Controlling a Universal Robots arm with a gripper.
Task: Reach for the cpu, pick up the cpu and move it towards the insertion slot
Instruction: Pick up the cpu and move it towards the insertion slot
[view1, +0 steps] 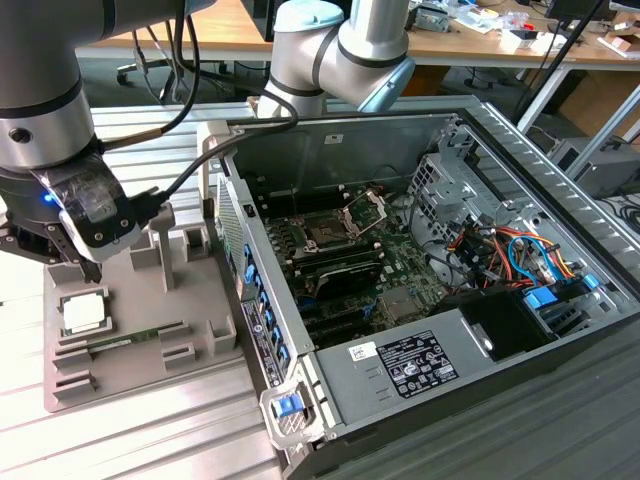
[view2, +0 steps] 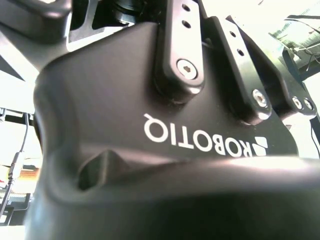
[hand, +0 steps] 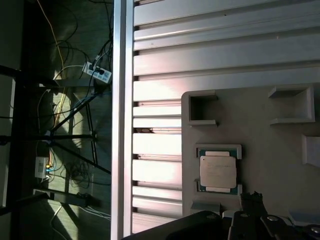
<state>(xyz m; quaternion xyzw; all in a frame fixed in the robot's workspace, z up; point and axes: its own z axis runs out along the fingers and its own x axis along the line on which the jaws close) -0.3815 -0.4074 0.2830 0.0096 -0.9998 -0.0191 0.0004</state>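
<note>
Single arm (view1: 40, 90) comes in at exterior view's upper left: thick silver segment, dark band, running down to wrist (view1: 45, 195). Small blue light lit on wrist. Elbow joint (view1: 340, 45), silver with pale blue cap, bent at top centre of exterior view. Black cable (view1: 215, 152) runs from elbow side across to wrist. Gripper (view1: 88, 262) hangs below wrist, pointing down, tilted slightly toward exterior view's right, holding nothing. Black gripper housing (view2: 165, 130) with bolted bars seen close in second wrist view; its dark edge (hand: 250, 220) shows in first wrist view.
</note>
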